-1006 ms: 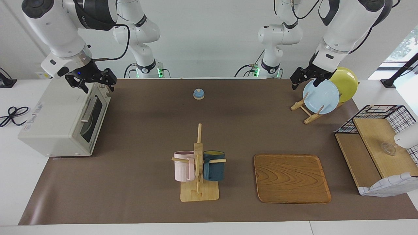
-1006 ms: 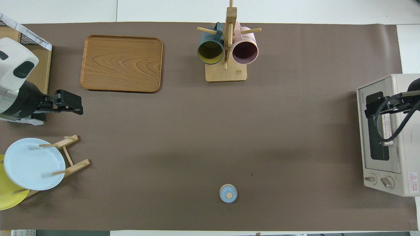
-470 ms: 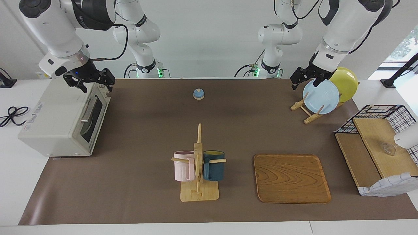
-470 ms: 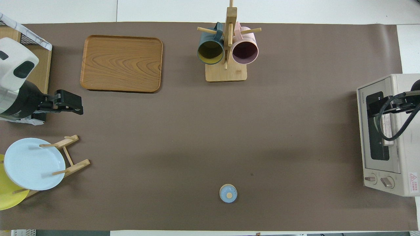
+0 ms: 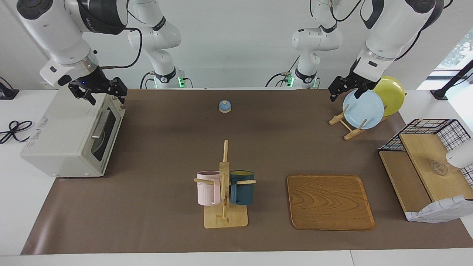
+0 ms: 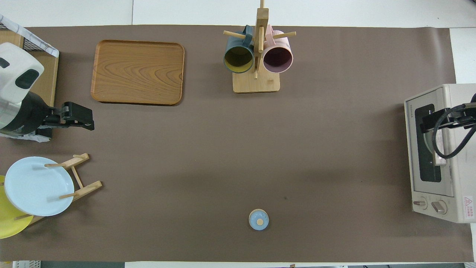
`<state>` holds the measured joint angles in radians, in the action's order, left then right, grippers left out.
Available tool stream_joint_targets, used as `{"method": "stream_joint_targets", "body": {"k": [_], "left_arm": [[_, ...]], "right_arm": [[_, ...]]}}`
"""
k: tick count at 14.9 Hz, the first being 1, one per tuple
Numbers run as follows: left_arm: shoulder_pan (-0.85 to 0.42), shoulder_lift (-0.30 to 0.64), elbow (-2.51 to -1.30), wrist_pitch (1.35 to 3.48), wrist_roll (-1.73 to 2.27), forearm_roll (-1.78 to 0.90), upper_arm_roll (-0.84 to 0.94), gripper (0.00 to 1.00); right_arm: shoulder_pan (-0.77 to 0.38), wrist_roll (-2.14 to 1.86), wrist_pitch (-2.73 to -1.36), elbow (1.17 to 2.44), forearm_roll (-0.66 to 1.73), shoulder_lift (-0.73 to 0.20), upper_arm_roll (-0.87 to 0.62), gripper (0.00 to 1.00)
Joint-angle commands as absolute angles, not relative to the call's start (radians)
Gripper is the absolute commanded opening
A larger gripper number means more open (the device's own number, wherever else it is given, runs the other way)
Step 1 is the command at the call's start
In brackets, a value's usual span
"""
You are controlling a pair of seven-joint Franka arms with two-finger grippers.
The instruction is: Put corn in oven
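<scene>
No corn in sight on the table: the right gripper (image 5: 99, 93), fingers spread and empty, hangs over the top front edge of the closed oven (image 5: 70, 135) at its own end, while the left gripper (image 5: 345, 87), also open and empty, waits between the plate rack (image 5: 345, 125) and the wooden tray.

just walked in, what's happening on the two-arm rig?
Nothing is being held. The right gripper hangs open over the boxy off-white toaster oven, whose dark glass door is closed. The left gripper waits open beside the light blue plate in the wooden rack. No corn cob is visible in either view.
</scene>
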<state>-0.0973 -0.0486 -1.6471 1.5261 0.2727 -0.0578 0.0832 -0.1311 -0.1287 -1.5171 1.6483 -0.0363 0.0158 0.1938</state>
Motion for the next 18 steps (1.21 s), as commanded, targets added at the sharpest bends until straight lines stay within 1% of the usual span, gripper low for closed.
{"method": "stream_joint_targets", "body": {"k": [1,3,8,18], "left_arm": [[-0.086,-0.049,-1.634,1.516,0.270,-0.052,0.091,1.00],[-0.086,-0.049,-1.634,1.516,0.270,-0.052,0.091,1.00],[-0.086,-0.049,-1.634,1.516,0.270,-0.052,0.091,1.00],[-0.086,-0.049,-1.634,1.516,0.270,-0.052,0.091,1.00]], "right_arm": [[-0.095,-0.123,-1.525,1.637,-0.008,0.008,0.184,1.00],[-0.075,-0.123,-1.525,1.638,-0.009,0.011,0.170,1.00],[-0.066,-0.123,-1.525,1.637,-0.011,0.012,0.167,1.00],[-0.081,-0.123,-1.516,1.618,0.001,0.017,0.169,1.00]]}}
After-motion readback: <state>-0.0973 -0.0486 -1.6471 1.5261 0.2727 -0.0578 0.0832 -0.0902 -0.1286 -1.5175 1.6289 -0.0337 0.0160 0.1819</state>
